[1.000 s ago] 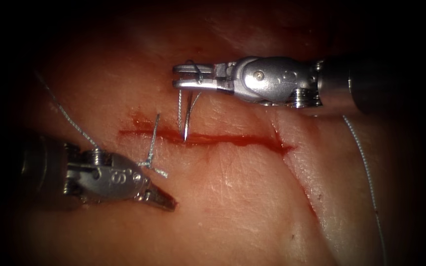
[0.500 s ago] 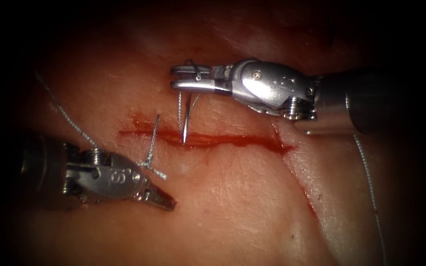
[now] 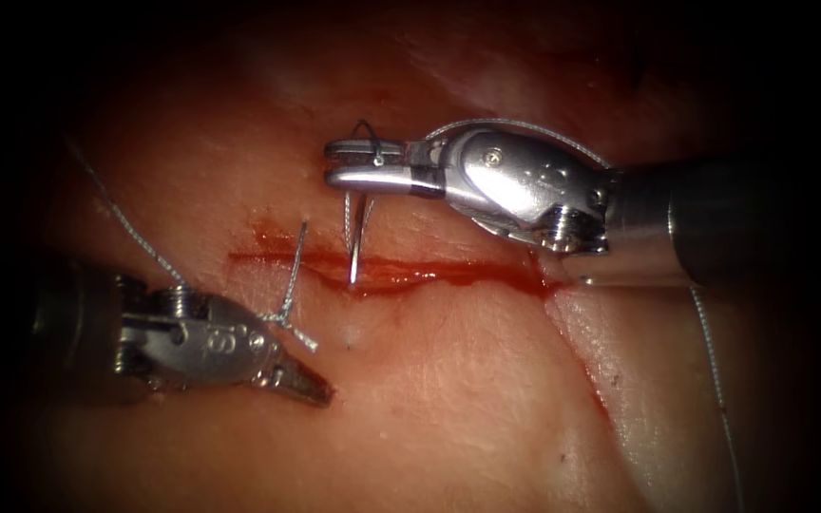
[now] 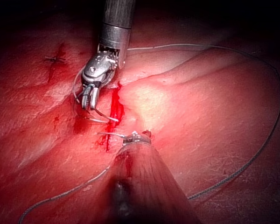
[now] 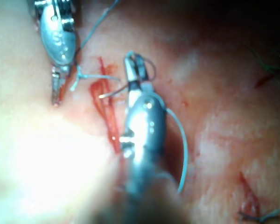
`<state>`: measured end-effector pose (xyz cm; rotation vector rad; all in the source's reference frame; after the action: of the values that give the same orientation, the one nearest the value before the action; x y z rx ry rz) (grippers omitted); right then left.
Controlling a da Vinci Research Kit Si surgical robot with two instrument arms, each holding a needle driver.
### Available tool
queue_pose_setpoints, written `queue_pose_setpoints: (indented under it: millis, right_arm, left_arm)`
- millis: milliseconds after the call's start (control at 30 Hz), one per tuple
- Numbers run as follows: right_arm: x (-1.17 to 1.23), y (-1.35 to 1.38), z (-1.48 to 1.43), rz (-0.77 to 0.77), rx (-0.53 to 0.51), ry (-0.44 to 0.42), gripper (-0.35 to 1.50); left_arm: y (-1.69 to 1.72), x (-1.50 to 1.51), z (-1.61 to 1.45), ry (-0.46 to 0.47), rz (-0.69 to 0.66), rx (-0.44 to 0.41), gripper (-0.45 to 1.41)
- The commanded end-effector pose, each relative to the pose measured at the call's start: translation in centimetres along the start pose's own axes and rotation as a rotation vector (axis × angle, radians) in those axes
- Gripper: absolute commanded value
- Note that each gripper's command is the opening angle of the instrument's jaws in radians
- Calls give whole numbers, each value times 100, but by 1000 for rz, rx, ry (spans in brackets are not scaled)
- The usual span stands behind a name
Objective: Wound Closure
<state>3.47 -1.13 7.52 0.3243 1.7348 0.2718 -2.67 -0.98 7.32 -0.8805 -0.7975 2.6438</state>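
The right tool (image 3: 365, 163) grips the curved needle (image 3: 357, 233) near its blunt end, on the far side of the cut (image 3: 410, 271), its jaws clamped on the steel. The needle hangs down from the jaws toward the wound, and its tip (image 3: 353, 281) has passed under the cut's near edge and is just showing through the skin below it. The grip high on the curve appears chosen to leave most of the arc free for a bite across the cut.

The left tool (image 3: 301, 382) lies on the near side, left of the needle, jaws together and apparently holding nothing. It sits just beside a finished stitch (image 3: 294, 275) whose knot (image 3: 287, 318) and cut ends lie at its wrist, seemingly parked clear of the working arm.

Thread (image 3: 525, 131) arcs over the right tool's wrist and trails down the right of the scene. Another strand (image 3: 125, 223) runs from the far left toward the left tool and is lost behind its body. Where the thread joins the needle is hidden inside the right tool's jaws.
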Motion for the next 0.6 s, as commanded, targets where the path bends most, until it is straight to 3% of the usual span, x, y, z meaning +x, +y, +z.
queue_pose_setpoints:
  millis: [33, 333, 600]
  right_arm:
    - [-5, -3, 6, 15, 4, 1, -35]
    - [-7, -8, 9, 131, 7, -18, -35]
    - [-23, -22, 11, 364, 9, -73, -35]
  left_arm:
    - [-2, 0, 8, 1, 1, 0, -42]
    - [-3, -1, 8, 1, 2, -1, -42]
    - [-3, -1, 8, 0, 3, -1, -42]
